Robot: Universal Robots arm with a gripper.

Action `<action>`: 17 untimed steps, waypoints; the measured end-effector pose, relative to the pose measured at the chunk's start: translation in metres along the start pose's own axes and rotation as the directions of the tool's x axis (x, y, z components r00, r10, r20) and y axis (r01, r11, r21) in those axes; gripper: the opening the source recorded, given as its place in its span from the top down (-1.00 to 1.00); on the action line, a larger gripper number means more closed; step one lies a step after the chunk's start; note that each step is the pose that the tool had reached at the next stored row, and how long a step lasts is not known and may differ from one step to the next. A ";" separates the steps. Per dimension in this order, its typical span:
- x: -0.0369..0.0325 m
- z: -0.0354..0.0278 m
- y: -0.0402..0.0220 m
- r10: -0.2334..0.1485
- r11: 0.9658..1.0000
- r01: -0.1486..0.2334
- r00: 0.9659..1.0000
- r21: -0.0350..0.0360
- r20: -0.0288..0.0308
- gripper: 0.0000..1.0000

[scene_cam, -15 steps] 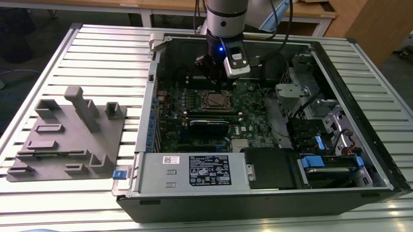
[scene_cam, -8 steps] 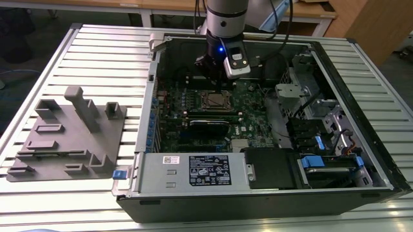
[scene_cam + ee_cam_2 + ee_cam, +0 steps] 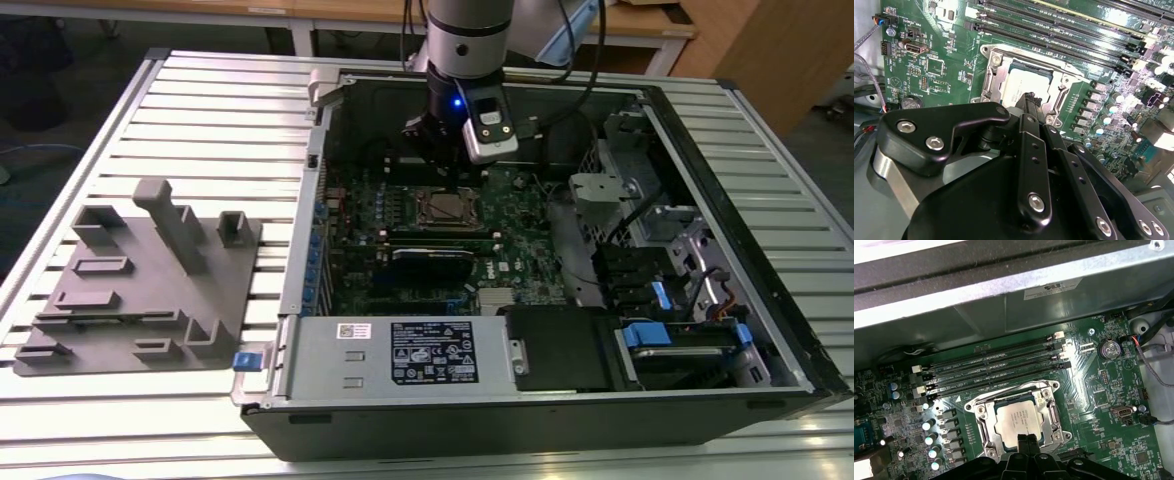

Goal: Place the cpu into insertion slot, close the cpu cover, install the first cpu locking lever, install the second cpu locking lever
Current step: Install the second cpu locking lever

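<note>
The cpu (image 3: 1016,417) lies flat in the insertion slot (image 3: 445,207) on the green board, its silver-grey top showing in both wrist views (image 3: 1024,86). The cpu cover (image 3: 985,422) lies down over it as a silver frame around the chip's edges (image 3: 996,75). A thin metal lever rod (image 3: 1009,389) runs along the socket's side nearest the memory slots. My gripper (image 3: 1025,441) hangs just above the socket's edge with its black fingertips together and nothing between them; in the second wrist view those fingertips (image 3: 1029,100) overlap the chip's edge. The exterior view shows the gripper (image 3: 430,150) inside the case, behind the socket.
Long black memory slots (image 3: 994,365) run beside the socket. The open computer case (image 3: 747,230) walls the board in. A power supply box (image 3: 400,350) sits at the front, drive bays (image 3: 667,340) at the exterior view's right, and a grey fixture block (image 3: 134,280) on the table at its left.
</note>
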State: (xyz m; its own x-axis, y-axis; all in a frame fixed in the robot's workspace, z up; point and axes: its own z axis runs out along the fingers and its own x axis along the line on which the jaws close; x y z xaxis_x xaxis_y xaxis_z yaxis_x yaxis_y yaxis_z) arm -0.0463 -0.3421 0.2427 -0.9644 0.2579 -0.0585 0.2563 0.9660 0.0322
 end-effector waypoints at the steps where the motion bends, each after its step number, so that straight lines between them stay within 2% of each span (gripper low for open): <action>1: 0.0000 0.0000 0.0000 0.000 1.000 0.000 1.000 0.000 0.000 0.79; 17: -0.0001 -0.0019 0.0001 0.000 1.000 0.000 1.000 0.000 0.000 0.79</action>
State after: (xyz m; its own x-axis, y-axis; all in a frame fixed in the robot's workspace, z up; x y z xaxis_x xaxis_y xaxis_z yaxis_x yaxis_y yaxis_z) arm -0.0463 -0.3421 0.2446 -0.9644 0.2579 -0.0586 0.2563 0.9661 0.0320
